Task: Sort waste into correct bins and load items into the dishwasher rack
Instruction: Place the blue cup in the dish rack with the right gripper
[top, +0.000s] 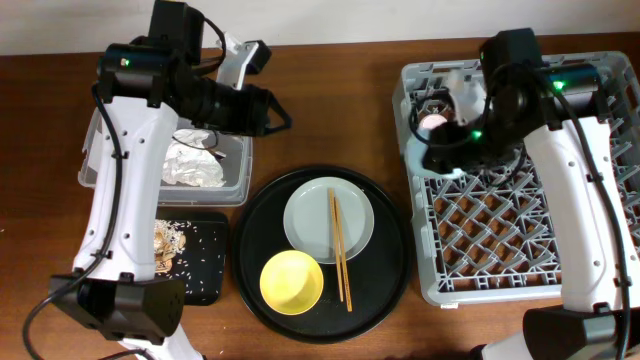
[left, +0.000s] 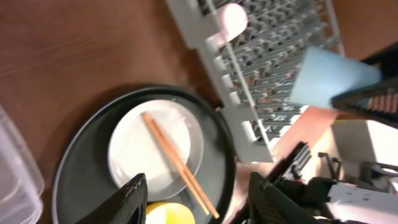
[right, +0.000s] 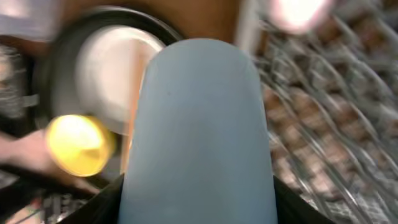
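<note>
Cup loading seems to be the step in hand: the blue cup (right: 199, 124) is grasped between the fingers of the right gripper (right: 199, 208) and hangs in the air above the far left corner of the dishwasher rack (top: 520, 240). The rack takes up the right side of the tabletop (top: 340, 90). The cup is held lying along the gripper, probably so that it can be turned and set on the pegs. The pink cup (top: 436, 122) is already in that same corner of the rack, so the blue cup needs a free place just beside it.

In the middle of the tabletop, near the front edge, the round black tray (top: 385, 290) carries the grey plate (top: 310, 215) with the chopsticks (top: 340, 250) laid across it, and the yellow bowl (top: 291, 281) beside the plate. These are not yet loaded.

The left gripper (left: 199, 199) is released, its fingers apart with nothing between them. It hovers at the right side of the clear tub (top: 240, 185), near the left edge, where the aluminium foil (top: 195, 165) lies inside. In front of the tub, the shallow black tray (top: 210, 260) holds the food scraps (top: 168, 245).
</note>
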